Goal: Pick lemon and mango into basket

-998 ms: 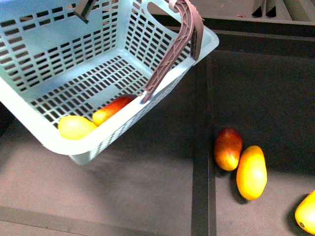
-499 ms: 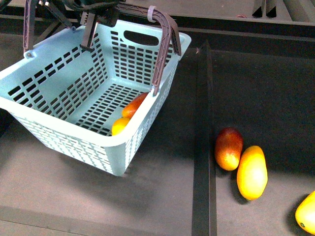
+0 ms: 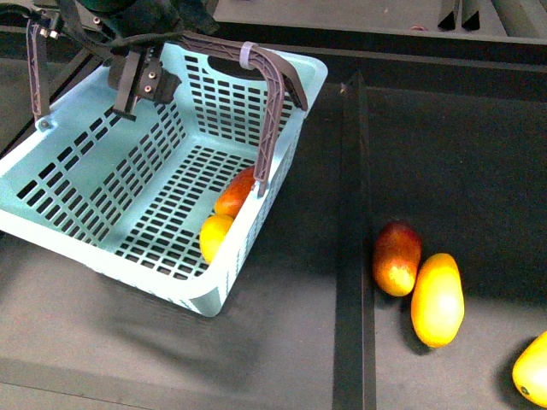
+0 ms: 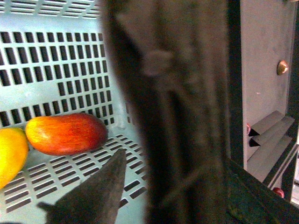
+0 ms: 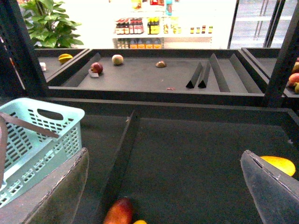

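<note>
The left claw (image 3: 137, 81) pinches the handle (image 3: 265, 68) of the basket (image 3: 94, 248); the lemon (image 3: 215, 237) and mango (image 3: 237, 191) inside rest low against its side wall. The right claw (image 5: 163, 186) is spread.

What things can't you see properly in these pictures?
- Front view: the basket wall hides the lower part of the lemon and mango.
- Left wrist view: the brown handle, blurred and close, blocks the middle; the picture's edge cuts the lemon.
- Front view: a yellow fruit is cut off at the corner.
- Right wrist view: bottles on far shelves are too small to read.
</note>
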{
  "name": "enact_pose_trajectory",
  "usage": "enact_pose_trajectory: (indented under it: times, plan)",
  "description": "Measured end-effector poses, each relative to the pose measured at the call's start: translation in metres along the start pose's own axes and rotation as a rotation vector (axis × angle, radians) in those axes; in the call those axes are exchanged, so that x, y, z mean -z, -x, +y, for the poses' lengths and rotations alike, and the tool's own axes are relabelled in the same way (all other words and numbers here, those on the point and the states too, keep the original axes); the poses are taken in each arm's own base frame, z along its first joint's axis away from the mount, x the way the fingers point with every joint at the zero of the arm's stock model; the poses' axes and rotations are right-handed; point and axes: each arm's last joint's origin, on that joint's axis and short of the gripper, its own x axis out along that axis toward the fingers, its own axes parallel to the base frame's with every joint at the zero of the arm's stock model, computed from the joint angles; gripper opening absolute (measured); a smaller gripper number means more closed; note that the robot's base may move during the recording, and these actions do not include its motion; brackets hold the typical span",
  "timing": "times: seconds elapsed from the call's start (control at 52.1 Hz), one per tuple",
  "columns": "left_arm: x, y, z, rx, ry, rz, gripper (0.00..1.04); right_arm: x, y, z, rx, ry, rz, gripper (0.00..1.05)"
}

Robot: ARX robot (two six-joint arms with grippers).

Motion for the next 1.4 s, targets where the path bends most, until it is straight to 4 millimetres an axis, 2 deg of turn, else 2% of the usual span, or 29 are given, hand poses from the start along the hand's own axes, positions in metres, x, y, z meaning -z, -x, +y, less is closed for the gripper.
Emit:
enact_pose_trajectory:
  times: [0.096, 0.25, 0.384, 0.48, 0.595, 0.672, 0.71, 0.768, 0.806, 0.864, 0.941, 1.094, 1.402]
  plan:
    - [-0.005, 0.012, 0.005, -0.004, 0.011, -0.022, 0.75, 0.0, 0.0, 0.0, 0.0, 0.0, 0.0, 0.96]
    - [-0.023, 0.049, 0.012, -0.01, 0.044, -0.104, 0.99, 0.0, 0.0, 0.0, 0.0, 0.0, 0.0, 0.96]
    - [-0.035, 0.086, 0.02, -0.071, 0.016, -0.201, 0.98, 0.0, 0.0, 0.0, 0.0, 0.0, 0.0, 0.96]
    - [-0.033, 0.113, 0.019, -0.103, -0.079, -0.241, 0.98, 0.0, 0.0, 0.0, 0.0, 0.0, 0.0, 0.96]
    - [-0.022, 0.134, 0.012, -0.069, -0.168, -0.241, 0.98, 0.0, 0.0, 0.0, 0.0, 0.0, 0.0, 0.96]
    - [-0.018, 0.137, 0.01, -0.061, -0.189, -0.234, 0.98, 0.0, 0.0, 0.0, 0.0, 0.0, 0.0, 0.96]
    - [-0.018, 0.133, 0.014, 0.003, -0.265, -0.223, 0.94, 0.0, 0.0, 0.0, 0.0, 0.0, 0.0, 0.96]
    - [-0.022, 0.127, 0.026, 0.206, -0.421, -0.243, 0.83, 0.0, 0.0, 0.0, 0.001, 0.0, 0.0, 0.96]
    - [-0.027, 0.13, 0.047, 0.346, -0.637, -0.345, 0.72, 0.0, 0.0, 0.0, 0.0, 0.0, 0.0, 0.96]
    - [-0.037, 0.145, 0.068, 0.434, -0.886, -0.524, 0.58, 0.0, 0.0, 0.0, 0.0, 0.0, 0.0, 0.96]
    - [-0.046, 0.166, 0.082, 0.459, -1.058, -0.669, 0.42, 0.0, 0.0, 0.0, 0.0, 0.0, 0.0, 0.96]
    - [-0.052, 0.182, 0.129, 0.41, -1.196, -0.679, 0.03, 0.0, 0.0, 0.0, 0.0, 0.0, 0.0, 0.96]
    - [-0.056, 0.207, 0.172, 0.405, -1.21, -0.692, 0.03, 0.0, 0.0, 0.0, 0.0, 0.0, 0.0, 0.96]
